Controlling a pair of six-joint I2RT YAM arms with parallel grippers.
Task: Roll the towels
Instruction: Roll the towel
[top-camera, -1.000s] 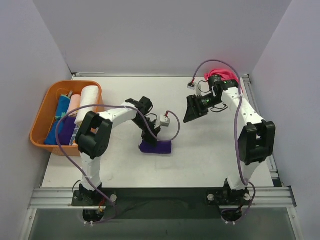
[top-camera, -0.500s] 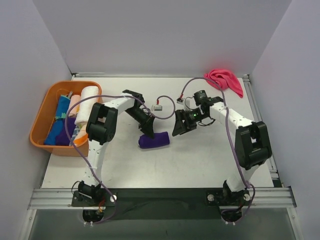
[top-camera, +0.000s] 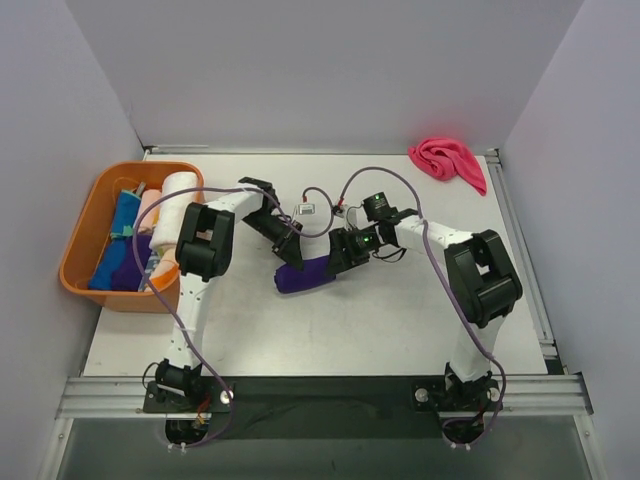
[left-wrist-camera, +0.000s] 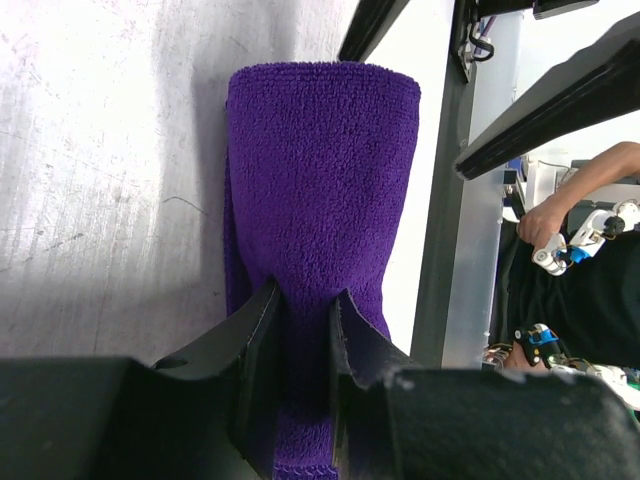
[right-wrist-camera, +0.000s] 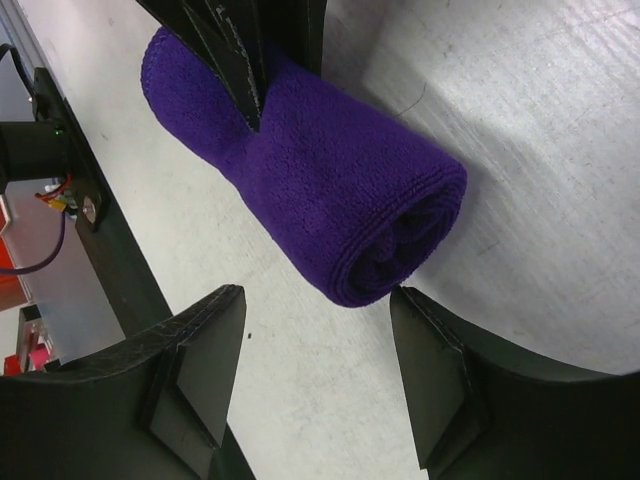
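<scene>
We read the top view as a clock face, with the arm bases at 6 o'clock. The purple towel (top-camera: 305, 273) lies rolled into a cylinder near the middle of the table (top-camera: 400, 320), its long axis running from about 8 o'clock to 2 o'clock. The left gripper (top-camera: 290, 257) comes in from 11 o'clock and is clamped on the roll near its 8 o'clock end. In the left wrist view its jaws (left-wrist-camera: 305, 300) stand narrow, with a ridge of purple pile pinched between them. The right gripper (top-camera: 340, 254) sits at the 2 o'clock end with its fingers spread wide. From its own camera (right-wrist-camera: 315, 300), the spiral end of the roll lies in the gap. One finger is just beside the cloth (we cannot tell whether it touches). Both arms are at the roll, one at each end, so we judge that the coming move depends on the right jaws closing across that axis. The crumpled pink towel (top-camera: 450, 160) waits well apart at 1 o'clock. The orange basket (top-camera: 85, 220) at 9 o'clock holds other rolls.
</scene>
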